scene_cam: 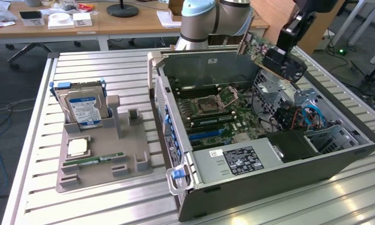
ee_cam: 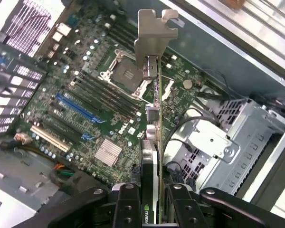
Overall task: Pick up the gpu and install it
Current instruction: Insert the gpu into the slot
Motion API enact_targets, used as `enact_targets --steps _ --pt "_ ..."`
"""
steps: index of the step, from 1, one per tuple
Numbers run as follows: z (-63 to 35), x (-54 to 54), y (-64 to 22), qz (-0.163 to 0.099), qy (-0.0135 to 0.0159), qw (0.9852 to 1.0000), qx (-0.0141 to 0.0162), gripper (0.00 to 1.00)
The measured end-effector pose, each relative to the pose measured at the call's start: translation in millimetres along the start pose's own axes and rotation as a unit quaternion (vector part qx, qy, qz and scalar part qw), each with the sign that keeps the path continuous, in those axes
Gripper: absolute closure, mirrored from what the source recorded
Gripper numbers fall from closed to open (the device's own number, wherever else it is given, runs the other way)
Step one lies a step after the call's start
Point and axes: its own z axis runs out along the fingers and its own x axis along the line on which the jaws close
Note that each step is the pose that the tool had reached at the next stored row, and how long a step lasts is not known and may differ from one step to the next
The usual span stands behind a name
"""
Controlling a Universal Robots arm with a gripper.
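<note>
Matt silvery metal bracket (ee_cam: 151, 35) on the gpu (scene_cam: 281, 58), grey sheet-metal case (scene_cam: 281, 176), shiny ribbed aluminium table (scene_cam: 93, 206).

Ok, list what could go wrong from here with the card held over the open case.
1. The thin dark gpu hangs tilted in the gripper; it may meet the green motherboard slots askew.
2. Its silvery end bracket could catch the grey metal drive cage or loose black cables nearby.
</note>
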Motion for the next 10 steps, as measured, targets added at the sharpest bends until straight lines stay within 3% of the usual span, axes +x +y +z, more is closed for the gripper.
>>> enact_targets --steps 5,10 --pt "0.2 0.1 0.1 -0.044 0.0034 0.9990 -0.0001 0.73" --pt "0.4 0.3 0.2 -0.087 0.0069 0.9962 0.0000 0.73"
